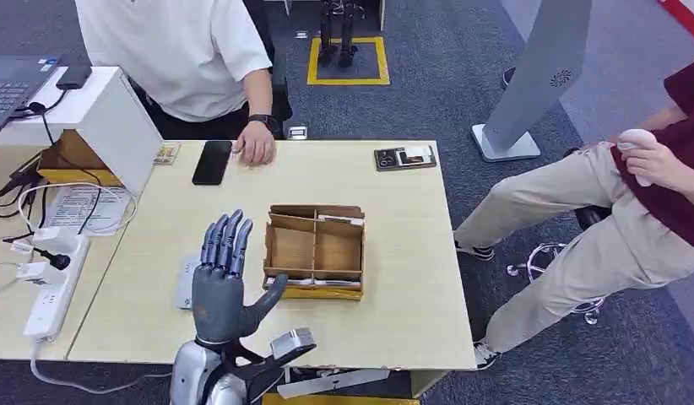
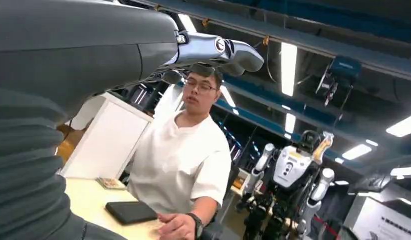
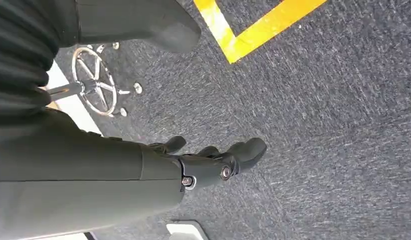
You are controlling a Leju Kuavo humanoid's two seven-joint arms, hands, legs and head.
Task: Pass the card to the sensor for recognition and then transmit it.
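The left hand (image 1: 224,283) rises in the lower left of the head view, palm flat, fingers (image 1: 227,240) straight and spread with nothing held. Just right of it on the worktop (image 1: 394,253) stands a wooden divided box (image 1: 315,251) (thin pale cards seem to lie along its front edge). A grey flat piece (image 1: 184,283) lies beside the hand; whether that is the card I cannot tell. The right hand (image 3: 213,160) hangs over grey carpet (image 3: 318,125), fingers nearly straight, empty. A person's hand (image 1: 256,145) rests near a black phone (image 1: 212,162) at upper centre.
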